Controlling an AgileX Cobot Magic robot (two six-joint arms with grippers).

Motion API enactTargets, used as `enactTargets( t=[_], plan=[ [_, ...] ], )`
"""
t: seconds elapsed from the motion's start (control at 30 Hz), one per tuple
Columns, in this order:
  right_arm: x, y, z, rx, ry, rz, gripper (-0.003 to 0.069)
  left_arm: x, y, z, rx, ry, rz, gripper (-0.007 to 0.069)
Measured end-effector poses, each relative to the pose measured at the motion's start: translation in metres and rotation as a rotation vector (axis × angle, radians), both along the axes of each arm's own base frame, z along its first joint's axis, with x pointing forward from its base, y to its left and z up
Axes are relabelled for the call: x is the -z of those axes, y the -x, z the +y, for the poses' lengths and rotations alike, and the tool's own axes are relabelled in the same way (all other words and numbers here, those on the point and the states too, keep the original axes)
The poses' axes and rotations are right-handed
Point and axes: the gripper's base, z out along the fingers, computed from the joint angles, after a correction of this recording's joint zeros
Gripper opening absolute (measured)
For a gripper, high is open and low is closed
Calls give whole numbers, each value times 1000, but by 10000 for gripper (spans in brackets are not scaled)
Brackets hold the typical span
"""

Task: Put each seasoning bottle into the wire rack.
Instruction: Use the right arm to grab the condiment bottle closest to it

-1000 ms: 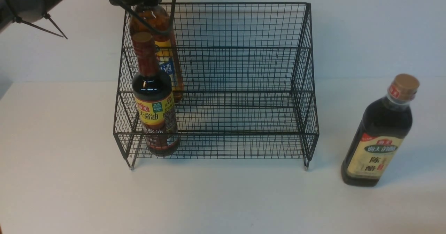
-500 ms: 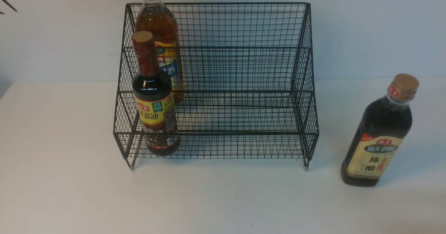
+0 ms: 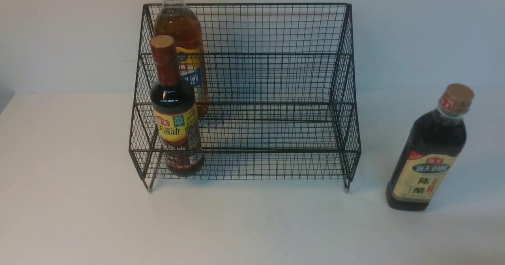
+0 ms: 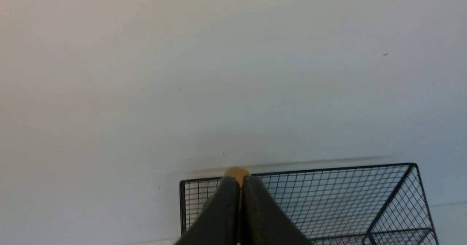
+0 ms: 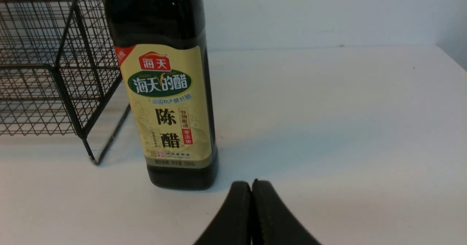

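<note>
With two bottles racked, the right gripper (image 5: pixel 251 186), fingers pressed together, sat just short of the squarish vinegar bottle (image 5: pixel 166 102) on the surface (image 5: pixel 328 128) beside the wire rack (image 5: pixel 65 73), needing to spread first.

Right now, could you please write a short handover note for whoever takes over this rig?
Left gripper: shut, empty, raised above the wire rack's back edge.
Right gripper: shut, empty, low over the table, just short of the squarish dark bottle.
Done: the amber bottle stands at the back of the rack at the robot's left end; the red-necked dark bottle stands in front of it.
Left: the squarish dark bottle stands upright on the table to the right of the rack, apart from it. It probably falls to the right arm; the gripper must open first.
</note>
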Motion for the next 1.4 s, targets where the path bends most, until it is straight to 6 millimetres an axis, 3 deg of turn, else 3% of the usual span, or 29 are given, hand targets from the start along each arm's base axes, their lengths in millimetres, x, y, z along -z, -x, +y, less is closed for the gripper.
enactTargets(
  t=[0.13,0.17,0.2,0.27,0.5,0.73,1.0,1.03,1.07,1.23,1.27,1.3,1.33,1.37,1.4],
  plan=[
    [0,0,0,0,0,0,-12,12,40,7,11,12,17,-5],
    [0,0,0,0,0,0,-12,15,41,7,12,11,27,-5],
    [0,0,0,0,0,0,-12,22,59,11,17,19,30,-5],
    [0,0,0,0,0,0,-12,27,68,12,20,22,36,-5],
    [0,0,0,0,0,0,-12,69,123,23,27,-4,172,-5],
    [0,0,0,0,0,0,-12,75,149,29,44,-48,189,-5],
    [0,0,0,0,0,0,-12,89,155,31,76,-131,54,-5],
    [0,0,0,0,0,0,-12,106,156,31,80,-151,10,-5],
    [0,0,0,0,0,0,-12,104,158,31,78,-148,-8,-5],
    [0,0,0,0,0,0,-12,187,172,37,40,-137,-171,-5],
    [0,0,0,0,0,0,-12,191,172,37,37,-136,-174,-5],
    [0,0,0,0,0,0,-12,227,174,39,11,-140,-170,-5],
    [0,0,0,0,0,0,-12,225,176,40,5,-138,-185,-5],
    [0,0,0,0,0,0,-12,260,179,42,-25,-142,-174,-5],
    [0,0,0,0,0,0,-12,278,181,43,-43,-145,-166,-5]
  ],
)
